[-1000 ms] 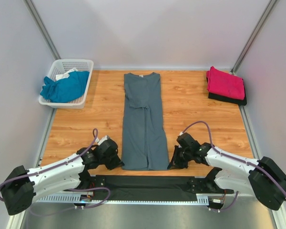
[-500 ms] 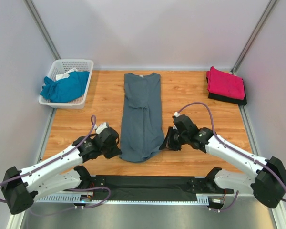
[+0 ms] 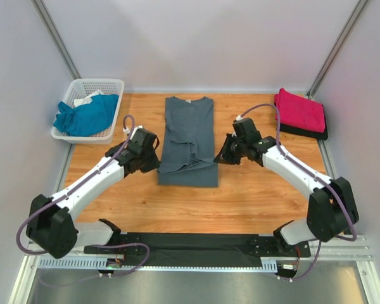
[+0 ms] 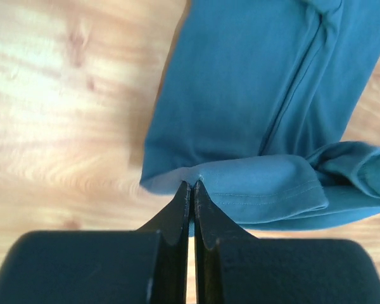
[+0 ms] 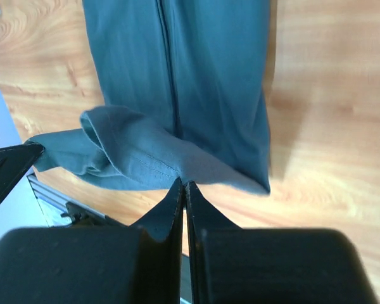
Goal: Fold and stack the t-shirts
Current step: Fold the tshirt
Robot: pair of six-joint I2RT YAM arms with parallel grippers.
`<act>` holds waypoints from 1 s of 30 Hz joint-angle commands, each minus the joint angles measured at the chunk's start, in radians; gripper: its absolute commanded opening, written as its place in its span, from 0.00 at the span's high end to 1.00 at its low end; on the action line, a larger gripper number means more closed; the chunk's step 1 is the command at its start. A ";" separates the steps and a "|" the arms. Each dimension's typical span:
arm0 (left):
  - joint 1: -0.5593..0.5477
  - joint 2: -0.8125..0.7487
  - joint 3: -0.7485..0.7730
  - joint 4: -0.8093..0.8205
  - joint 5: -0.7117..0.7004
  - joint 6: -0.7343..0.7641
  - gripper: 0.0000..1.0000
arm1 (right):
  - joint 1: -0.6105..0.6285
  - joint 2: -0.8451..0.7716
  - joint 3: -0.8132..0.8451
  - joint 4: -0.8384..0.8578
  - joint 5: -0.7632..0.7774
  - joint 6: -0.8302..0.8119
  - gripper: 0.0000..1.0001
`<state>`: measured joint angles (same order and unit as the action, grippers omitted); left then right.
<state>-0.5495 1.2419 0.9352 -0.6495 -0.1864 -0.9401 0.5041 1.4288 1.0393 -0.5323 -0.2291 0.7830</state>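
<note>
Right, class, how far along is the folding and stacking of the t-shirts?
Done: a pink t-shirt lies folded on a dark garment at the far right. In hand: the grey t-shirt, its hem pinched by the left fingers and right fingers, mid-fold. Left: finishing that fold, stacking it, and the teal t-shirt bunched in the basket.

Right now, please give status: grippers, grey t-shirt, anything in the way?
Both shut: left gripper, right gripper pinch grey t-shirt hem corners. Hem doubled over lower half. White basket, pink t-shirt off to sides, nothing blocking.
</note>
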 commanded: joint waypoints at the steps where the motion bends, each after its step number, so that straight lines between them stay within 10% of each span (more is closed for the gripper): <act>1: 0.040 0.083 0.085 0.059 0.036 0.095 1.00 | -0.022 0.086 0.108 0.058 -0.055 -0.065 1.00; 30: 0.172 0.524 0.445 0.036 0.117 0.149 1.00 | -0.122 0.510 0.496 -0.029 -0.202 -0.174 1.00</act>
<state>-0.3954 1.7557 1.3388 -0.6189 -0.0860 -0.8150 0.3882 1.9213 1.4845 -0.5426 -0.4141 0.6331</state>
